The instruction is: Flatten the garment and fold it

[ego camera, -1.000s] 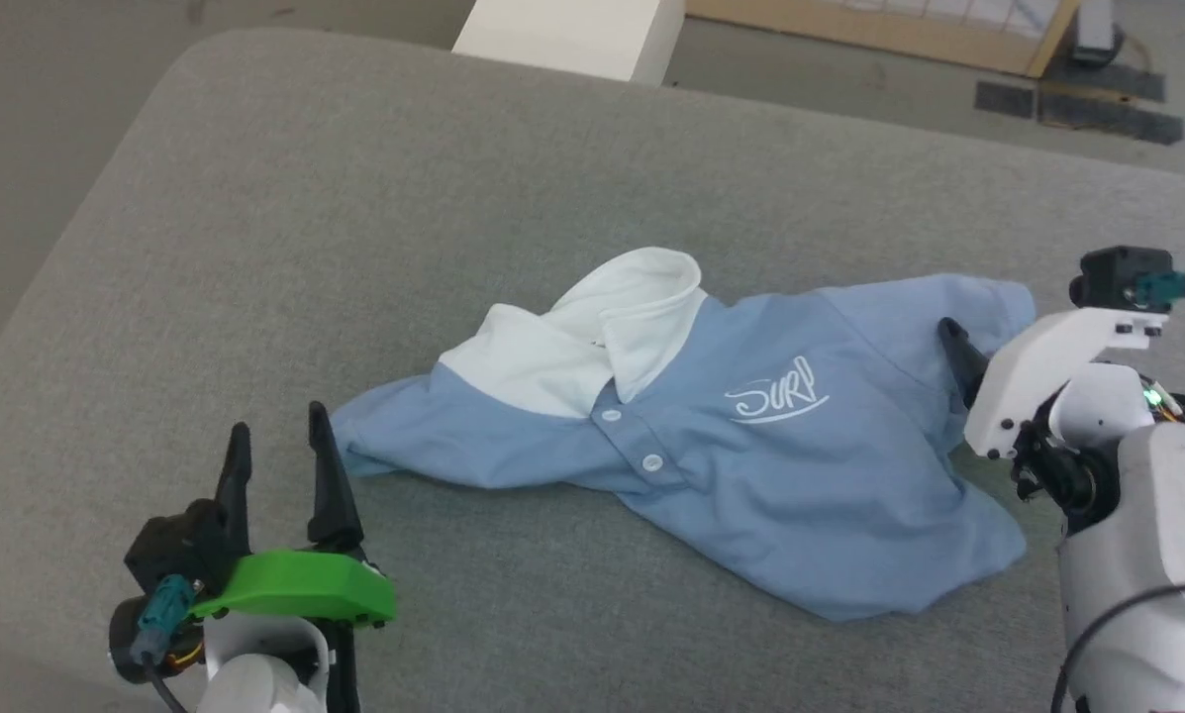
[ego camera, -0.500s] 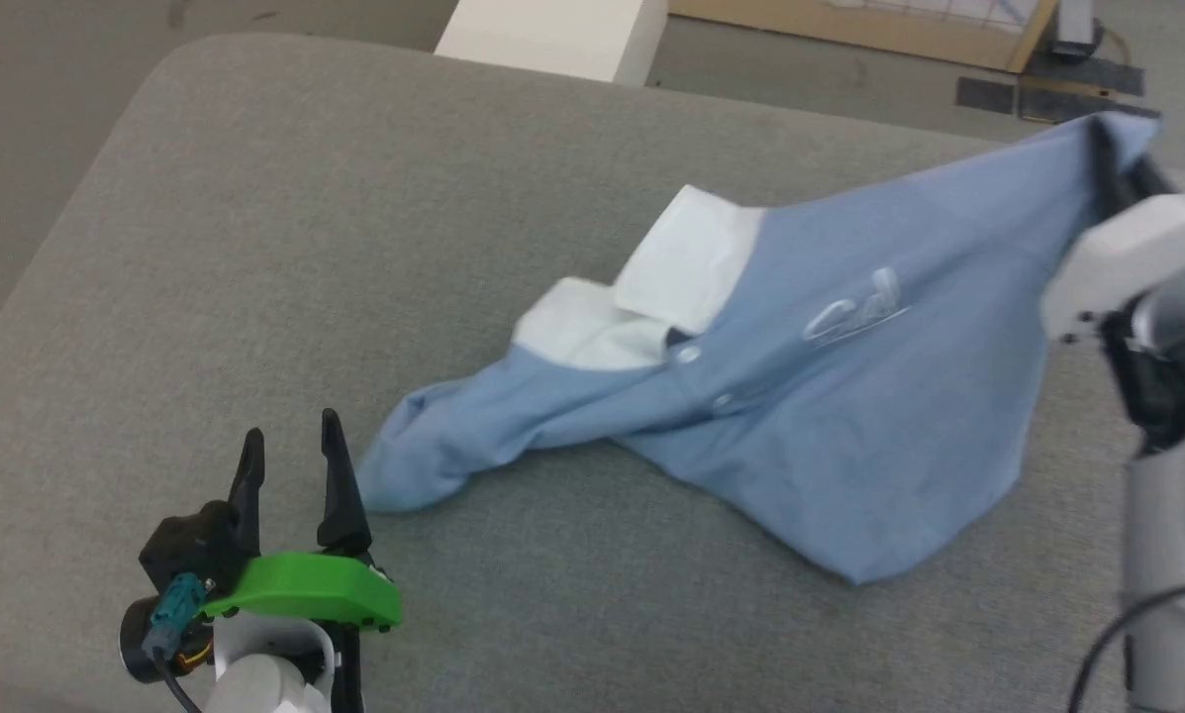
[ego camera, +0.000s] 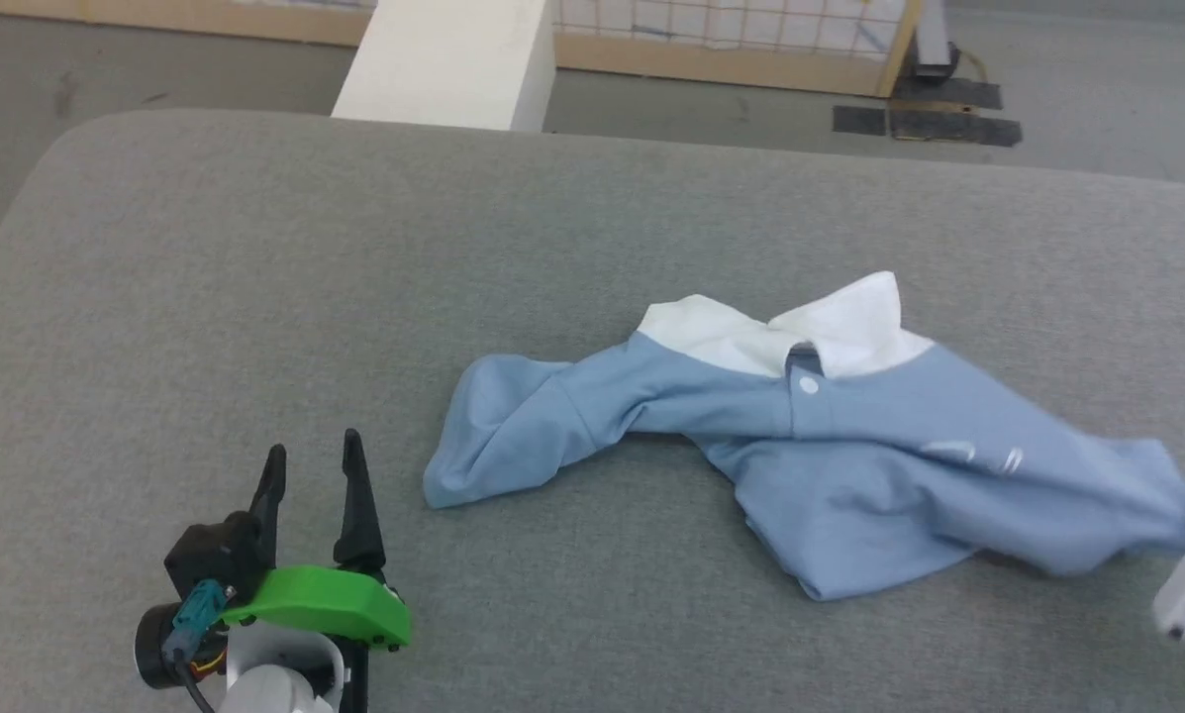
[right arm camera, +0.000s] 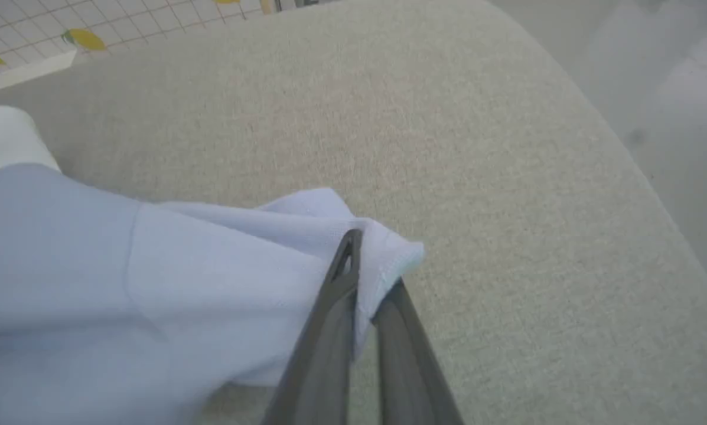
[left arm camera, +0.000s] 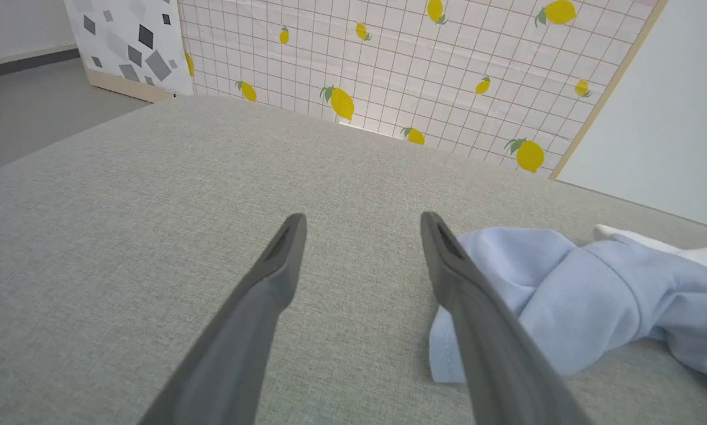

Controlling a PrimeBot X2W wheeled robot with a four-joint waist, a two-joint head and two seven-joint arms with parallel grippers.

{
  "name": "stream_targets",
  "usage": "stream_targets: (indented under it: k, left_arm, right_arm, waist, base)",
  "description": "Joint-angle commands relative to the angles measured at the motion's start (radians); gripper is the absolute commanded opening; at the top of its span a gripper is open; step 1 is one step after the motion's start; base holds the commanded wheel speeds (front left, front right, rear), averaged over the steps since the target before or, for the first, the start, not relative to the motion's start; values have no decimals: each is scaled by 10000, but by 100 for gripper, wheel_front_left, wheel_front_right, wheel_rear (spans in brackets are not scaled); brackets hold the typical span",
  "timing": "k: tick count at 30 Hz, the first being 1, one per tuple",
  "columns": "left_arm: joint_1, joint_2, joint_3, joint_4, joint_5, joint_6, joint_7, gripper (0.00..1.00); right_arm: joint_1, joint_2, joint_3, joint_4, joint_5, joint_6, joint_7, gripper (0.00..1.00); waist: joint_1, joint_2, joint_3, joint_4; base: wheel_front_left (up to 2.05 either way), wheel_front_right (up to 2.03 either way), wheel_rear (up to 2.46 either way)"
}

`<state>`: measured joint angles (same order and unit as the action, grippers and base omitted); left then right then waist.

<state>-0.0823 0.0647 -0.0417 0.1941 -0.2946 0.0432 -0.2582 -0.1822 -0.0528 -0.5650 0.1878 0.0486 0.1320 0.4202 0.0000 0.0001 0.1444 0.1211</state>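
The garment (ego camera: 849,465), a light blue polo shirt with a white collar (ego camera: 830,332), lies rumpled and stretched out on the grey cushion (ego camera: 354,248). Its right end runs to the picture's right edge, where my right gripper (right arm camera: 371,265) is shut on a bunched corner of the blue cloth (right arm camera: 383,248). One sleeve (ego camera: 493,436) trails to the left. My left gripper (ego camera: 313,463) stands open near the front left, a short way from that sleeve. In the left wrist view the sleeve (left arm camera: 542,295) lies just right of the open left gripper (left arm camera: 362,227).
The cushion's rounded right edge (right arm camera: 642,165) drops to the floor close to my right gripper. Beyond the cushion stand a white block (ego camera: 444,64) and a wood-framed panel with a lemon print (left arm camera: 418,71). Dark mats (ego camera: 929,119) lie on the floor at the back right.
My right gripper shut on the shirt's right corner, lifted it, then pulled it down and to the right, dragging the shirt. The head camera has also shifted. The left gripper stayed open.
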Motion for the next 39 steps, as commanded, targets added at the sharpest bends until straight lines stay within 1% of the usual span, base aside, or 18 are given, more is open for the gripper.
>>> stream_targets:
  k: [1, 3, 5, 8, 12, 16, 20, 22, 26, 29, 32, 34, 35, 36, 37, 39]
  left_arm:
    - [50, 30, -13, 79, 46, -54, -35, 100]
    - [55, 51, -64, 181, 41, -106, -33, 100]
    - [57, 59, -137, 295, 33, -143, 29, 100]
    - [51, 56, -248, 439, -12, -193, 193, 100]
    - [36, 46, -371, 645, -132, -198, 689, 100]
    - [-88, 30, -375, 862, -316, -23, 1417, 100]
    - [-335, 26, -448, 1050, -427, 188, 2324, 100]
    - [-490, 52, -469, 1135, -445, 301, 2759, 100]
    - [-870, 156, -518, 1421, -449, 542, 3718, 100]
    - [-1150, 326, -708, 1824, -307, 732, 4788, 100]
    - [-1341, 408, -877, 2031, -320, 699, 5574, 100]
    - [-1327, 413, -1068, 2203, -445, 517, 6312, 100]
    - [-1276, 418, -1189, 2255, -529, 389, 6766, 53]
    - [-1222, 433, -1299, 2261, -590, 267, 7120, 38]
    - [-1144, 438, -1392, 2216, -699, 128, 7494, 0]
    - [-1008, 457, -1483, 1973, -875, -91, 7846, 0]
  right_arm:
    - [345, 20, 84, 82, 267, -13, 216, 0]
    - [738, 22, 114, 173, 571, -13, 417, 0]
    - [1081, 23, 170, 207, 795, -13, 414, 100]
    - [1569, 24, 415, 24, 1067, -13, -28, 100]
    - [2151, 24, 947, -570, 1291, -13, -1600, 100]
    - [2683, 25, 2011, -1224, 1172, -13, -3097, 100]
    - [2939, 25, 2825, -1535, 1096, -13, -4063, 100]
    - [2931, 25, 3123, -1650, 1105, -13, -4333, 100]
    - [2834, 25, 3595, -1802, 1153, -13, -4513, 100]
    - [2734, 25, 3805, -1894, 1151, -13, -4489, 100]
    - [2651, 25, 3925, -1966, 1167, -13, -4480, 100]
    - [2634, 25, 3959, -1987, 1182, -13, -4465, 100]
    - [2634, 25, 3964, -1997, 1185, -13, -4450, 100]
    - [2634, 25, 3957, -2009, 1191, -13, -4436, 100]
    - [2635, 26, 3936, -2018, 1183, -13, -4400, 100]
    - [2598, 26, 3867, -2063, 1160, -13, -4310, 100]
  waist:
    - [0, -1, -235, -324]
    - [0, -1, -283, -447]
    - [0, -1, -336, -540]
    - [0, -1, -409, -651]
    - [0, -1, -484, -782]
    - [0, -1, -502, -1013]
    - [0, -1, -418, -1253]
    - [0, -1, -338, -1376]
    - [0, -1, -149, -1559]
    - [0, -1, 15, -1672]
    - [0, -1, 139, -1750]
    - [0, -1, 177, -1772]
    - [0, -1, 191, -1776]
    - [0, -1, 202, -1774]
    - [0, -1, 211, -1766]
    - [0, -1, 223, -1736]
  base:
    - [0, 0, 0]
    - [0, 0, 0]
    - [0, 0, 0]
    - [0, 0, 0]
    - [0, 0, 0]
    - [0, 0, 0]
    - [0, 0, 0]
    - [0, 0, 0]
    - [0, 0, 0]
    - [0, 0, 0]
    - [0, 0, 0]
    - [0, 0, 0]
    - [0, 0, 0]
    - [0, 0, 0]
    - [0, 0, 0]
    - [0, 0, 0]
